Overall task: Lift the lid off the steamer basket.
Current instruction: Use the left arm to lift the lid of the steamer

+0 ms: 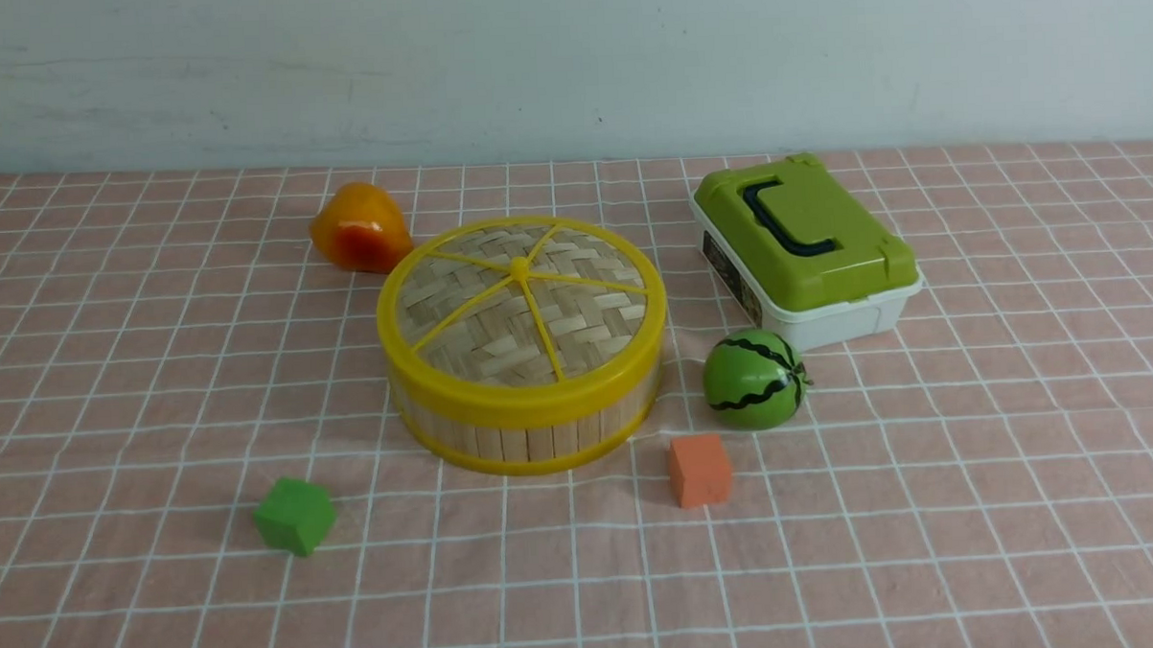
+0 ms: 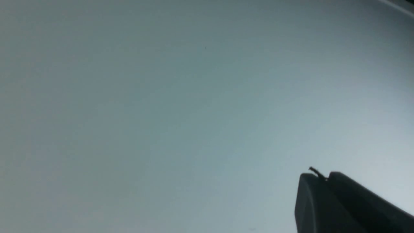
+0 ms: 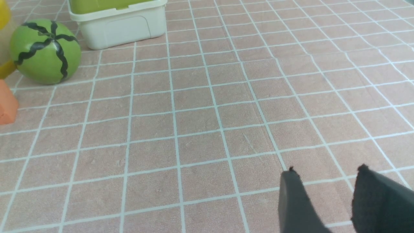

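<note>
The steamer basket [image 1: 528, 439], a round tub of pale bamboo slats with yellow rims, stands mid-table in the front view. The lid [image 1: 521, 292], woven tan bamboo with a yellow rim, spokes and a small centre knob, sits flat on top of it. Neither arm shows in the front view. In the left wrist view my left gripper [image 2: 325, 177] has its dark fingers pressed together, holds nothing, and faces only a blank pale wall. The right wrist view has my right gripper [image 3: 326, 170] open over bare checked cloth, well to the right of the basket, nothing between its fingers.
An orange-yellow toy fruit [image 1: 359, 228] lies behind the basket on the left. A white box with a green lid [image 1: 804, 244] stands at the back right. A toy watermelon [image 1: 754, 379] and an orange cube [image 1: 700, 469] sit right of the basket, a green cube [image 1: 295, 515] front left.
</note>
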Controlling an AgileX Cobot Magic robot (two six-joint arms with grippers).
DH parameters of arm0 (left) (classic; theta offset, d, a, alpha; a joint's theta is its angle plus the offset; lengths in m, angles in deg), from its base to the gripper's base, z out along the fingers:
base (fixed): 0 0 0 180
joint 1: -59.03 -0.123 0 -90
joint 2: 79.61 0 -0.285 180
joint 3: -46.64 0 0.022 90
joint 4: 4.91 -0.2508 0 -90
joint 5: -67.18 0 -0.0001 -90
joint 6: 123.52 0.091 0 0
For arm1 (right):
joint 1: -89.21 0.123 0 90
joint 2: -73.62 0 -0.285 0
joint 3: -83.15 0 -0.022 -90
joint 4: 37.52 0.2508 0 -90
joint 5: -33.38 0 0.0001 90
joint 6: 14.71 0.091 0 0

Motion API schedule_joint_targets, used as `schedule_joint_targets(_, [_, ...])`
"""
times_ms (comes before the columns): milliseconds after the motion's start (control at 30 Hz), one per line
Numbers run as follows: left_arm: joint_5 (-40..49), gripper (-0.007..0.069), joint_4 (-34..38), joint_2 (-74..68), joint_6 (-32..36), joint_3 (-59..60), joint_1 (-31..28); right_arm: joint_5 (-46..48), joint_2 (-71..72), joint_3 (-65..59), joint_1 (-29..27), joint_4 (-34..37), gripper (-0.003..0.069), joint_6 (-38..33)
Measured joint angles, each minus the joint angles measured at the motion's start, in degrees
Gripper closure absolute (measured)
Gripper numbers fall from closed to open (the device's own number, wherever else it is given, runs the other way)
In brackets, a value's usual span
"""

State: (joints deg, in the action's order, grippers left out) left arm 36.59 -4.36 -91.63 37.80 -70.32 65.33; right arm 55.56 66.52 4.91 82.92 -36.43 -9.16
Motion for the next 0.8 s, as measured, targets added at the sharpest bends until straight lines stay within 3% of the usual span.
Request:
schedule_joint_targets(100, [17.10,0.0585,-1.07,-11.12,2.33,-15.50,0.00,0.00,0.00,0.00,0.00,0.00,0.0418,0.00])
schedule_joint_targets(200, [24.22,0.0585,-1.14,-21.34,3.27,-25.02,0.00,0.00,0.00,0.00,0.00,0.00,0.0418,0.00])
schedule_joint_targets(367, [27.36,0.0585,-1.09,-36.37,2.90,-33.30,0.00,0.00,0.00,0.00,0.00,0.00,0.0418,0.00])
schedule_joint_targets(600, [36.87,0.0585,-0.56,-57.88,-3.84,-44.59,0.00,0.00,0.00,0.00,0.00,0.00,0.0418,0.00])
schedule_joint_targets(800, [58.87,0.0585,-0.56,-74.50,0.39,-60.29,4.48,0.00,0.00,0.00,0.00,0.00,0.0418,0.00])
